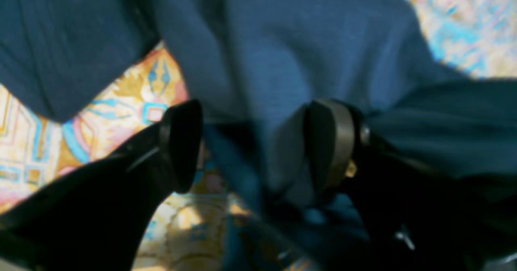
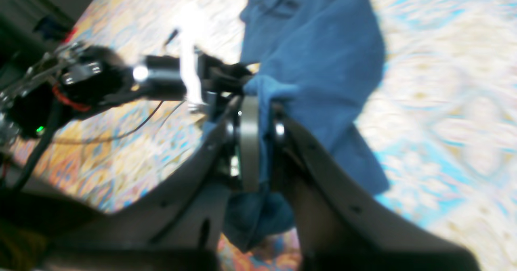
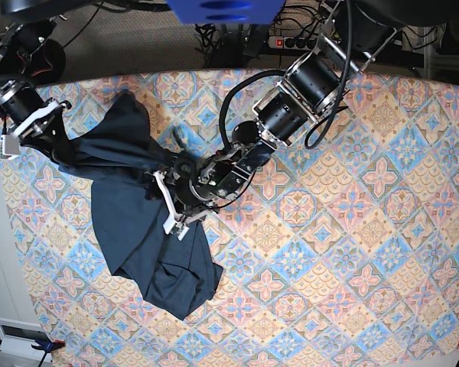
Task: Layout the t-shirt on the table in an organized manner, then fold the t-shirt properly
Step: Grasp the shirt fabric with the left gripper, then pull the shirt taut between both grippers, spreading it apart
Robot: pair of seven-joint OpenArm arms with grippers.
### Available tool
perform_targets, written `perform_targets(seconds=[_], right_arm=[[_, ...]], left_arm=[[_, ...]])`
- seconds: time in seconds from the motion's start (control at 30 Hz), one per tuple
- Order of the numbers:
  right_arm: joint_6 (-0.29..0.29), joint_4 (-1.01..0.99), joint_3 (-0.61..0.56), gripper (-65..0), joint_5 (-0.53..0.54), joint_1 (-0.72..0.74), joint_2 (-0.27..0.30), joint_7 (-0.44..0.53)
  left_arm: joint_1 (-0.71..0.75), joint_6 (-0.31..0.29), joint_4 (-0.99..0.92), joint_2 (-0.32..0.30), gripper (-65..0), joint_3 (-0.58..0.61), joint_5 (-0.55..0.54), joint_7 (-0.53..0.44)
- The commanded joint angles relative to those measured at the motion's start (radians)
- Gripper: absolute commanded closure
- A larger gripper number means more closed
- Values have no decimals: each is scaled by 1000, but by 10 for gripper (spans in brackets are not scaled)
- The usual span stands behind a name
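T-shirt (image 3: 138, 222) on table (image 3: 352, 229), toward its left side in the base view

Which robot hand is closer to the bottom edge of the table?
Left. The left gripper sits mid-table over the t-shirt; the right gripper pinches the shirt near the table's side edge, farther up.

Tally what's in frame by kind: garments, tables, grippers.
Garments: 1, the t-shirt
Tables: 1, the table
Grippers: 2, left gripper and right gripper
Total: 4
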Motion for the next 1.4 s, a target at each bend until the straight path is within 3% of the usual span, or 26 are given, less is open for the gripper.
perform_targets(seconds=[0.0, 0.1, 0.23, 0.37, 0.7, 0.77, 0.93, 1.13, 1.37], right_arm=[[3, 11, 26, -8, 31, 7, 16, 29], [3, 11, 63, -8, -10, 7, 16, 29], [3, 11, 69, -8, -112, 7, 16, 29], [3, 11, 69, -8, -136, 7, 16, 29], [3, 11, 69, -8, -138, 7, 16, 29], [3, 11, 69, -8, -138, 7, 16, 29], [3, 11, 69, -8, -138, 7, 16, 27], [3, 11, 69, -8, -136, 7, 16, 27], [3, 11, 69, -8, -136, 7, 16, 24]], left_arm=[[-15, 8, 21, 4, -405, -45, -7, -21], [19, 8, 54, 4, -406, -122, -21, -18], [43, 8, 94, 2, -406, -120, -21, -18], [49, 5, 96, 8, -406, -117, -20, -17], [46, 4, 96, 13, -395, 33, -13, -18], [45, 4, 96, 13, -331, 53, -13, -20], [40, 4, 60, 13, 0, 50, -15, -24], [25, 4, 137, 13, 0, 42, -16, -24], [35, 5, 225, 5, 0, -154, -55, -14]])
